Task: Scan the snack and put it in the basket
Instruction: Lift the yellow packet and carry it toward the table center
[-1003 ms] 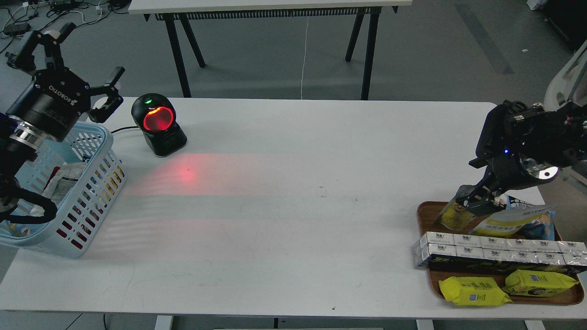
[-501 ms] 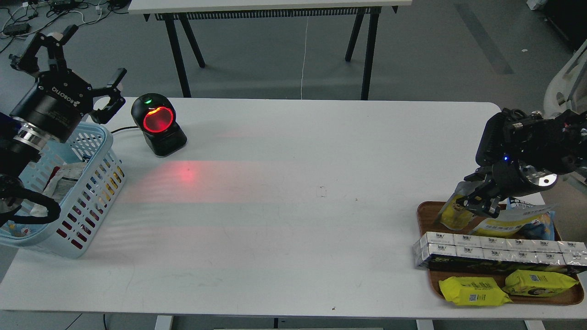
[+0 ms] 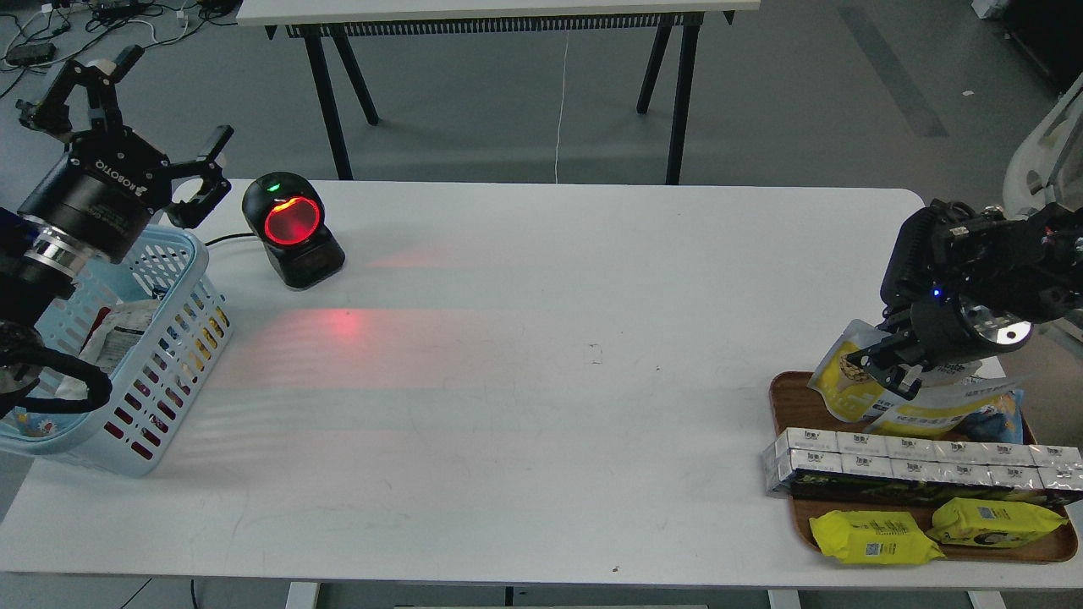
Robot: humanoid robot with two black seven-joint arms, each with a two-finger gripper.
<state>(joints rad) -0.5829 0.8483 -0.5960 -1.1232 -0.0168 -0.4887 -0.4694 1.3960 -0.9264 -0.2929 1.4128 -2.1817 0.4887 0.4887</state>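
Gripping the snack [image 3: 846, 378], right pincer [image 3: 884, 365] above tray [image 3: 783, 397].

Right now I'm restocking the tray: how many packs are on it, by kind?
Snack pouch, in right gripper: 1
White-yellow pouch: 1
Blue bag: 1
Yellow wrapped packs: 2
Long silver carton: 1
Total: 6

I am in a lab set up as a mock checkout: a barcode scanner [image 3: 292, 229] glows just right of my left gripper [image 3: 135, 127], with loose cables [image 3: 51, 25] on grey floor behind it.
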